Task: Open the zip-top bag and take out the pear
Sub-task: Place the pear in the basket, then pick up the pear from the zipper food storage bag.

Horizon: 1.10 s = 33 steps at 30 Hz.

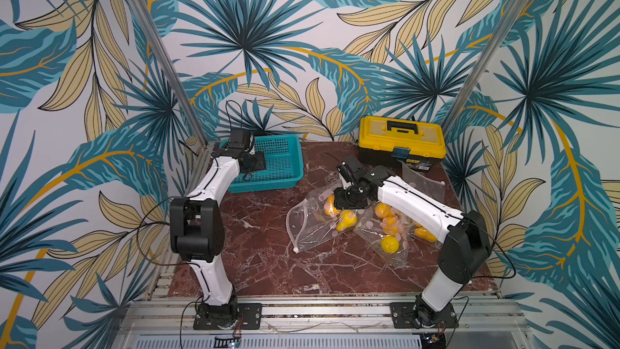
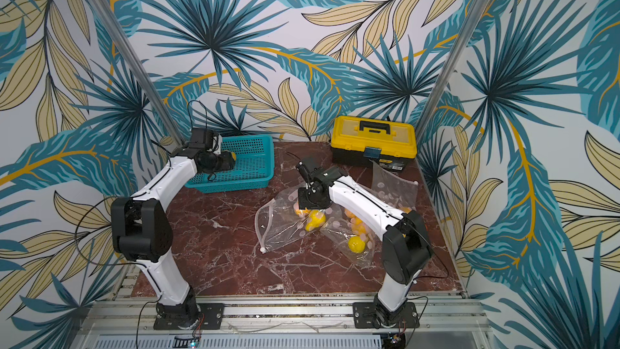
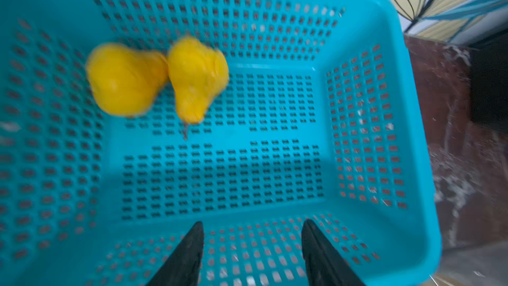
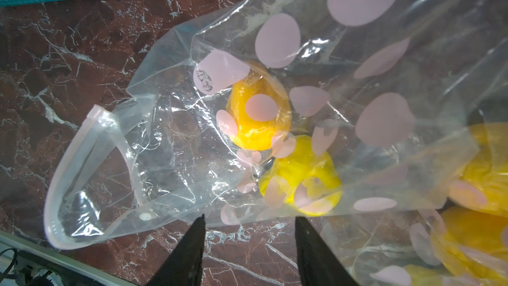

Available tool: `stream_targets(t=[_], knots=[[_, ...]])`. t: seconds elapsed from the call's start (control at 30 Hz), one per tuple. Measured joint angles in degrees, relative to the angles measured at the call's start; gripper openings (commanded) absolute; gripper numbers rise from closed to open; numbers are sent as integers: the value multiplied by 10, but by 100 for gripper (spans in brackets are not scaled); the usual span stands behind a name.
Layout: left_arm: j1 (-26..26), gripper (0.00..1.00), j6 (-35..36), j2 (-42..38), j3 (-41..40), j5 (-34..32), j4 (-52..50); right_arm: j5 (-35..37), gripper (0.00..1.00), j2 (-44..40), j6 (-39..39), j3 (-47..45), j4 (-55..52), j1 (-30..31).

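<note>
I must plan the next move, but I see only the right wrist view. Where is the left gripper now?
Observer: The left gripper hangs open over the basket, with nothing between its fingers.
Operator: Is any fruit in that basket?
Observer: Yes. A pear and a second pear lie side by side on its floor.
Operator: Does anything stand at the far edge of the table?
Observer: A yellow toolbox, lid closed, stands at the back on the right.
</note>
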Motion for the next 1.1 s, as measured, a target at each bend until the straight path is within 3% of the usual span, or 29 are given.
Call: stream_targets(t=[0.2,0.5,0.8,1.1], knots=[[-59,42,-42,-110,-149,73,-5,25,42,18,-17,26,-7,-5],[-155,35,-139,-251,-353,146,48,95,38,81,-52,67,-26,-11],[-220,40,-231,-220,-417,158,155,132,38,147,-102,103,-12,-17],[-241,53,-272,-162,-417,138,242,56,38,195,-113,98,44,-18]])
